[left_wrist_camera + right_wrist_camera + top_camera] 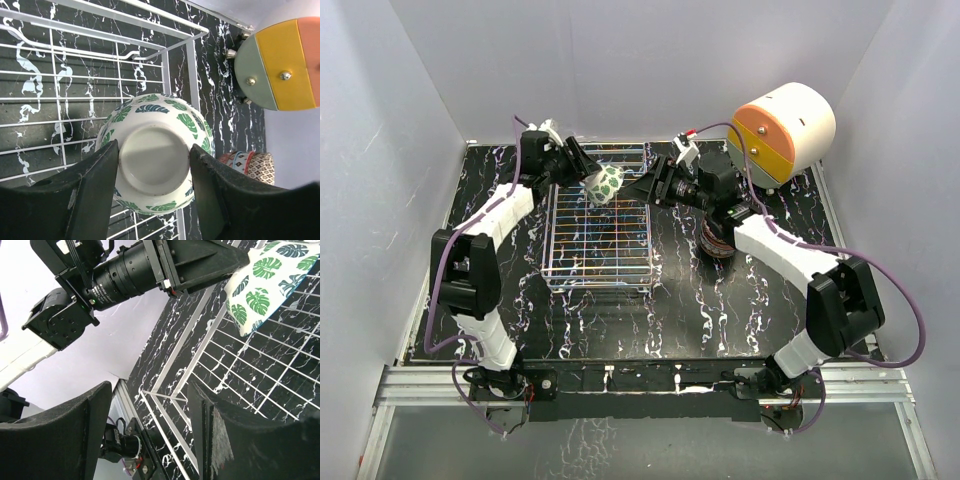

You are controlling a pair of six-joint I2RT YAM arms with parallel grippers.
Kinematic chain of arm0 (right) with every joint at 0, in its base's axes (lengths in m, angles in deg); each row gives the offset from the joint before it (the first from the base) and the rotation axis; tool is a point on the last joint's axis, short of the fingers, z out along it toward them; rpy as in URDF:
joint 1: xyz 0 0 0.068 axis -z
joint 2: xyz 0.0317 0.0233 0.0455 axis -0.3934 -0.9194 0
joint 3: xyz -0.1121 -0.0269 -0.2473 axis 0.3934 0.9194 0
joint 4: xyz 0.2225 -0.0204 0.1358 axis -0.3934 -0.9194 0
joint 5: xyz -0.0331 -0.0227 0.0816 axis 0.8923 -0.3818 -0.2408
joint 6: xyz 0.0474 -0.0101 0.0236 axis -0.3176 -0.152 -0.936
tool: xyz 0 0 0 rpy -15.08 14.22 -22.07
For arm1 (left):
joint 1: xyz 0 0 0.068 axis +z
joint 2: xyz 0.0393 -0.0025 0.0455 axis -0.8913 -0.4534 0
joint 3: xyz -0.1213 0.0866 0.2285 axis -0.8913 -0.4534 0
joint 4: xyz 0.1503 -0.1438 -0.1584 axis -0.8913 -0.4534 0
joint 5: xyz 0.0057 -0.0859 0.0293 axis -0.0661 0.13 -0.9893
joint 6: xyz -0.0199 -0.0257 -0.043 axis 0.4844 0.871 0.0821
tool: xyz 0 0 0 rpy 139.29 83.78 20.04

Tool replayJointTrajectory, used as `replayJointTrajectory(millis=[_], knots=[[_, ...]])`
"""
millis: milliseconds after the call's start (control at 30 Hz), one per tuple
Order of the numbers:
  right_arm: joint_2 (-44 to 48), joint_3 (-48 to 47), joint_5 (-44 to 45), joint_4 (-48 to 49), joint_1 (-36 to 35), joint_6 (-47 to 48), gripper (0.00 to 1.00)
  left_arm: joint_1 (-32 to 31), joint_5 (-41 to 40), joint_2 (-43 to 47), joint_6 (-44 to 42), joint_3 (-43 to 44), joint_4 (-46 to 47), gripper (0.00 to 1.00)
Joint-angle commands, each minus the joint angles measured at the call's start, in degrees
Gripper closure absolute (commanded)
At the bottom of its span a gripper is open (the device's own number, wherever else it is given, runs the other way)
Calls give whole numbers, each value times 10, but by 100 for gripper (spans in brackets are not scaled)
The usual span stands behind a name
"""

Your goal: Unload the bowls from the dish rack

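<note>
Top external view showed a rectangular silver wire-grid dish rack point(600, 250) lying on the black, white-veined marble worktop point(700, 310). Over the far right part of that rack, the left claw point(597, 183) gripped a small round white ceramic bowl printed with green leaves point(609, 185). The bowl was tipped on its side, above the rack's grid.

From the left wrist view, the bowl's plain white foot ring faced the camera. One black finger point(95, 190) pressed on each side of the foot, against the leaf-patterned outside, so this claw was closed on the bowl. The rack's far right corner post stood just behind the bowl.

The right claw point(638, 190) hovered at the rack's right rim, near its far end and just beside the held bowl. Its jaws stood apart and gripped nothing. In the right wrist view, its two black fingers point(55, 440) framed the rack's wires and rim. The leaf bowl sat off to the upper right, outside the gap between them.

Right of the rack, on the worktop, stood a stack of patterned pink and beige bowls point(252, 167), partly hidden under the right arm from above. Farther right of the rack, beyond its far right corner, lay a large white cylindrical drawer unit with an orange, yellow and grey-green face point(785, 128).
</note>
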Motion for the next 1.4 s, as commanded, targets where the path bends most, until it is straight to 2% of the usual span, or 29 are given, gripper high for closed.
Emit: replayJointTrajectory(millis=[0, 367, 800, 1100, 1367], knots=[[-7, 21, 5, 102, 3, -68, 36, 13, 62, 43, 53, -4, 58, 61], [-24, 34, 45, 128, 9, -101, 37, 27, 104, 52, 114, -26, 104, 60], [-72, 35, 37, 193, 14, -124, 38, 36, 153, 71, 182, -48, 162, 60], [-107, 7, 17, 220, 14, -130, 39, 35, 174, 77, 217, -72, 203, 60], [-149, -12, -30, 271, 14, -137, 39, 35, 181, 74, 215, -85, 203, 60]])
